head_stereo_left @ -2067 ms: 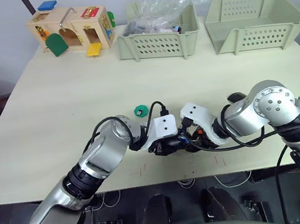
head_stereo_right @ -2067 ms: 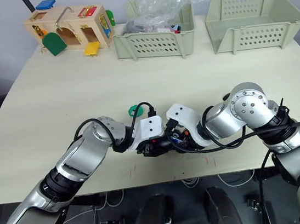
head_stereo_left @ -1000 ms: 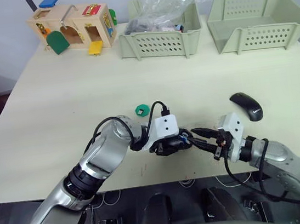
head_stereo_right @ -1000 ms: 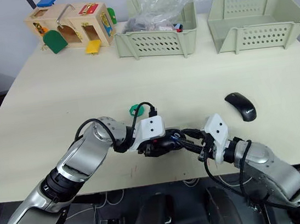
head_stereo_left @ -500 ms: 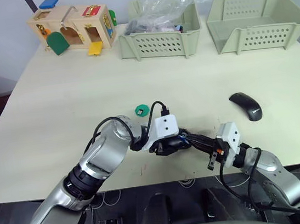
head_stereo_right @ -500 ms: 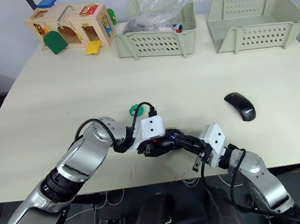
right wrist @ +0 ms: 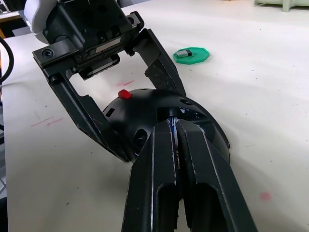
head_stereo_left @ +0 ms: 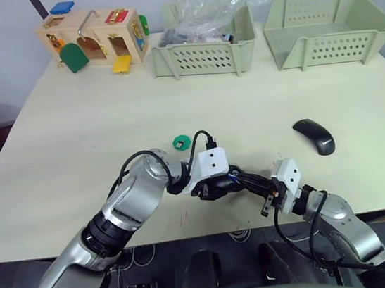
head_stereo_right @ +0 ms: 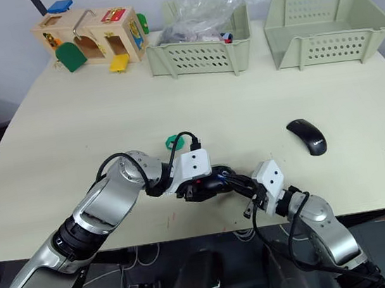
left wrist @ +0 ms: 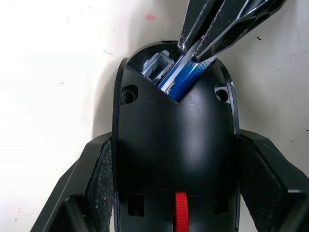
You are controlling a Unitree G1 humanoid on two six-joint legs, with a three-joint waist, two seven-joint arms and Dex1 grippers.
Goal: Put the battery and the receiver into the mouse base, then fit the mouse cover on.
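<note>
My left gripper (head_stereo_left: pixel 216 185) is closed around the black mouse base (left wrist: pixel 176 125), one finger (left wrist: pixel 104 179) on each side of it, near the table's front edge. The blue battery (left wrist: pixel 181 79) lies slanted in the base's open compartment. My right gripper (head_stereo_left: pixel 244 178) is shut, and its fingertips (left wrist: pixel 193 48) press on the battery's outer end. The mouse cover (head_stereo_left: pixel 314 136), a smooth black shell, lies on the table to the right. A small receiver (right wrist: pixel 185 53) rests on a green disc (head_stereo_left: pixel 181 142) just behind the left gripper.
A wooden toy house (head_stereo_left: pixel 93 36) stands at the back left. Along the back edge are a green basket (head_stereo_left: pixel 206 55) holding a plastic bag and an empty green basket (head_stereo_left: pixel 326 27). The table's front edge runs just below both grippers.
My right forearm has swung lower and shifted left along the front edge, while its shut tips stay at the mouse base. The left gripper and the mouse base have not moved.
</note>
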